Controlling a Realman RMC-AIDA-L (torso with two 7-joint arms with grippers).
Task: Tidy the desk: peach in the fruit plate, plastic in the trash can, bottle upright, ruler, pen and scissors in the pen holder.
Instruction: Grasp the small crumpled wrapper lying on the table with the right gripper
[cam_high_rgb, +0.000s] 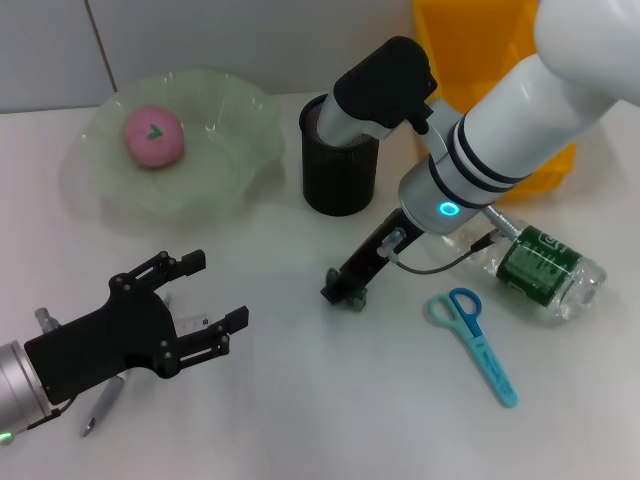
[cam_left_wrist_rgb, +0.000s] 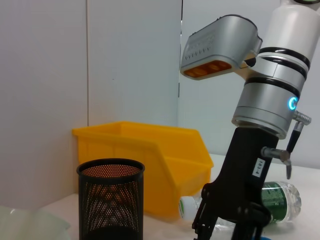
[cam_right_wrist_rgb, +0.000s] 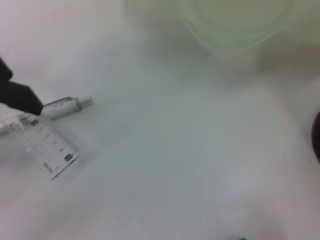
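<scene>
Wide open are the jaws of the left gripper (cam_high_rgb: 205, 298), which hangs low over the white desk (cam_high_rgb: 300, 400) at the near left. Under it lie a clear ruler (cam_high_rgb: 195, 326) and a silver pen (cam_high_rgb: 103, 402), both flat on the surface. Behind, at the far left, the pale green fruit plate (cam_high_rgb: 215, 170) holds the pink peach (cam_high_rgb: 153, 135). In the middle stands the black mesh pen holder (cam_high_rgb: 338, 170), upright. Just in front of it the right gripper (cam_high_rgb: 345, 293) points down to the desk with its tips close to the surface; the jaws are still mostly open, with nothing between them. To the right lie the blue scissors (cam_high_rgb: 475, 340), and beyond them the plastic bottle (cam_high_rgb: 545, 270) with a green label, on its side. A yellow bin (cam_high_rgb: 470, 50) stands at the far right, against a plain white wall (cam_left_wrist_rgb: 130, 60).
</scene>
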